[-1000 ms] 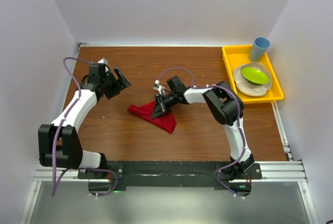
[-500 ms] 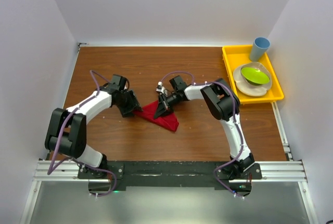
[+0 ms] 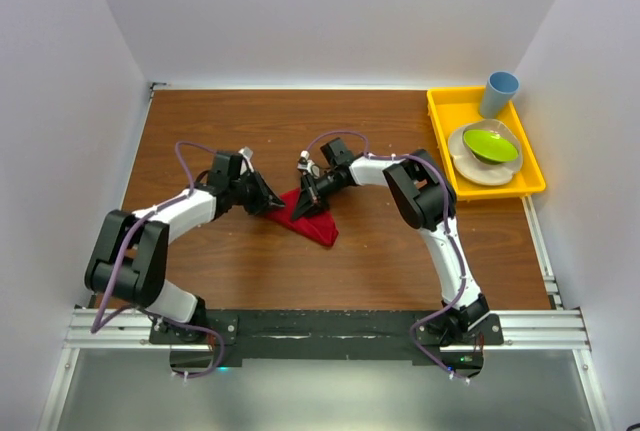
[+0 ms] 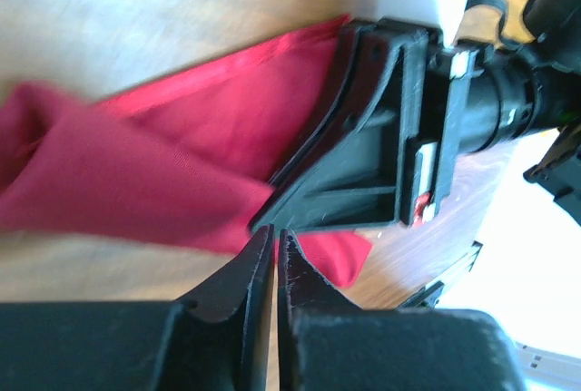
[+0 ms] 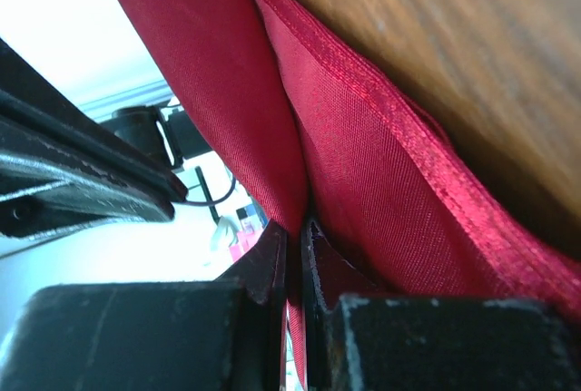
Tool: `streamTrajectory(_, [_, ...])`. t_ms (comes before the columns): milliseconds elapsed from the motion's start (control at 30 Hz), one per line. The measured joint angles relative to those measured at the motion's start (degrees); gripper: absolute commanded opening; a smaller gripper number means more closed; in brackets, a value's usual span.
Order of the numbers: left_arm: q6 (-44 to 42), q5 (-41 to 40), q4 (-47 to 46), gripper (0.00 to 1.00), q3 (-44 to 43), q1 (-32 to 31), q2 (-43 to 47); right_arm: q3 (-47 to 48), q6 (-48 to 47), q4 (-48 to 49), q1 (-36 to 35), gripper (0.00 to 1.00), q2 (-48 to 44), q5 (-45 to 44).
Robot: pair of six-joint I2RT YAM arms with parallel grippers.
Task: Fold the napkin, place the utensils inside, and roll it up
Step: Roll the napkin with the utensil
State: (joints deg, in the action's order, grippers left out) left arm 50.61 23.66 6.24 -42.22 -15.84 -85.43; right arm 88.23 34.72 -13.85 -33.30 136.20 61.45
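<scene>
Finding the red napkin (image 3: 312, 223) lying on the brown counter (image 3: 250, 271), about midway across, gathered into a narrow wedge. Running its long axis on a slant, from the far left down to the near right, the broader end pointing near right and the thinner end pointing toward the left hand (image 3: 270, 204).

Holding the left hand nearly shut, only a thin slit showing between its fingers, with the fingertips (image 4: 263, 241) hovering just clear of the napkin at the thin end. No cloth is caught there.

Clamping the right hand (image 5: 295, 232) fully shut on a fold of the napkin along the wedge's near side, the red cloth passing straight down between its fingers. Sitting close to the left hand, both meeting over the same piece of cloth.

Farther back, at the far right corner of the counter, seeing a yellow tray (image 3: 438, 136) holding a pale plate (image 3: 470, 166) with a green bowl (image 3: 490, 144) sitting on it, and a blue cup (image 3: 499, 93) standing upright at the tray's far end.
</scene>
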Motion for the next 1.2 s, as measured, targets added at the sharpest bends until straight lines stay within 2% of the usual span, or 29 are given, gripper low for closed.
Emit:
streamTrajectory(167, [-0.2,0.5,-9.9,0.04,1.2,0.0,-4.3,1.7,0.2,-2.3,0.0,0.0,0.3,-1.2])
streamTrajectory(333, [-0.2,0.4,-19.2,0.01,6.3,0.0,-8.0,2.4,0.5,-3.5,0.0,0.0,0.4,-2.1])
streamTrajectory(467, [0.9,0.1,-30.8,0.0,11.2,0.0,-9.5,2.5,0.6,-3.6,0.0,0.0,0.3,-2.5])
streamTrajectory(567, [1.5,0.0,-39.0,0.0,13.0,0.0,-12.4,2.5,0.5,-4.0,0.0,0.1,0.0,-3.4])
streamTrajectory(633, [1.6,-0.1,-42.1,0.0,13.0,0.0,-14.1,2.5,0.7,-4.8,0.0,0.22,-0.3,-4.4])
streamTrajectory(700, [2.0,0.0,-44.6,0.0,13.1,0.0,-15.5,3.5,0.2,-7.3,0.0,0.28,-0.6,-6.3])
streamTrajectory(733, [2.1,-0.1,-45.6,0.0,13.2,0.0,-15.8,4.3,0.0,-9.2,0.0,0.36,-0.7,-7.3])
streamTrajectory(833, [2.3,-0.3,-47.8,0.0,13.8,0.0,-16.5,7.5,-2.2,-15.7,0.2,0.5,-0.9,-9.4])
streamTrajectory(1033, [2.3,-0.4,-50.5,0.0,14.1,0.0,-17.8,13.4,-14.2,-27.3,0.6,0.61,-3.5,-19.2])
streamTrajectory(1067, [2.3,-0.4,-50.6,0.0,14.0,0.0,-17.9,13.1,-16.7,-28.4,0.7,0.64,-4.7,-21.9])
streamTrajectory(1200, [2.3,-0.3,-49.6,0.0,12.7,0.0,-18.5,7.7,-25.2,-29.6,0.4,0.65,-13.2,-29.9])
